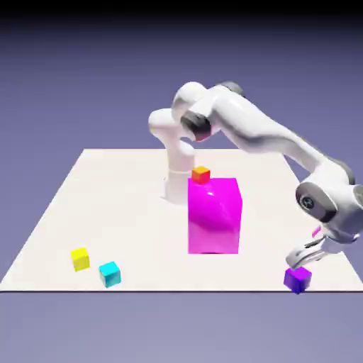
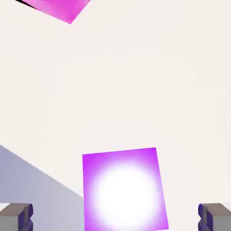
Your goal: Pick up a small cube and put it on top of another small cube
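The small purple cube sits at the near edge of the white table, close to the corner on the exterior view's right, resting on the surface. Just above it hangs the gripper, at the end of the white arm that arches over from the far side of the table. In the hand view the purple cube fills the lower middle, its top face washed out by a bright glare, and the two grey fingertips stand wide apart at the bottom corners, well clear of the cube's sides, so the fingers are spread and hold nothing. The table edge cuts across the lower left of the hand view, with blue-violet backdrop beyond it. A big magenta block stands near the middle of the table, and a corner of it shows at the top of the hand view. A small orange cube sits on top of the block, near a far corner. A yellow cube and a cyan cube lie near each other toward the near edge on the exterior view's left, well apart from the purple cube.
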